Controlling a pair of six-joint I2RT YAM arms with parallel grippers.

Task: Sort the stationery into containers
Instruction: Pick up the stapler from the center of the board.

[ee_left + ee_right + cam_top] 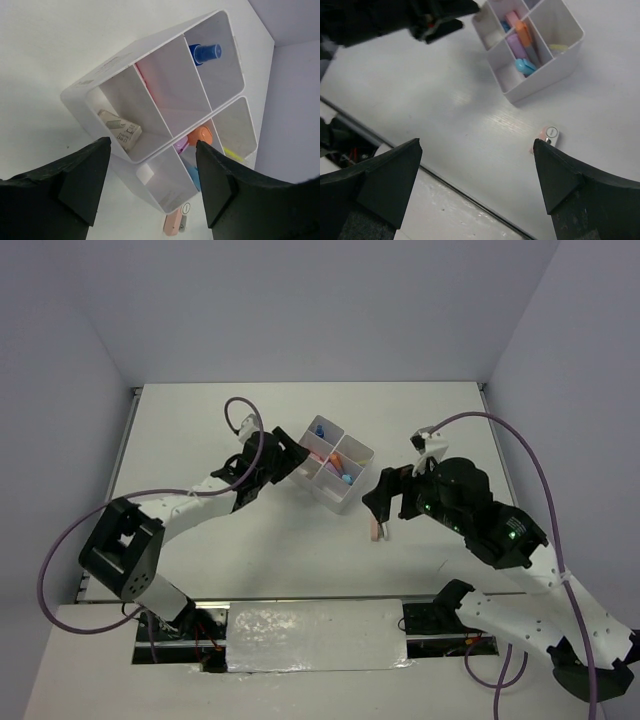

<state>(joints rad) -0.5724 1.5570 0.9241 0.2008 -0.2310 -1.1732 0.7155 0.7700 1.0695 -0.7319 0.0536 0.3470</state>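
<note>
The white six-compartment box [345, 498] stands mid-table. It holds an eraser [120, 130], a blue-capped white tube [205, 52], orange [200, 135], purple [514, 46] and blue [524, 66] highlighters, and a yellow pen [232, 154]. My left gripper [288, 458] is open at the box's left corner; in the left wrist view [152, 145] the corner lies between its spread fingers. A pink mini stapler [375, 530] lies on the table in front of the box. My right gripper [382, 506] is open and empty, hovering well above the stapler [547, 137].
The table's front edge [445, 185] runs below my right gripper, with a foil-covered strip [315, 635] beyond it between the arm bases. The left arm [420, 15] reaches in beside the box. Walls enclose the table at the back and sides.
</note>
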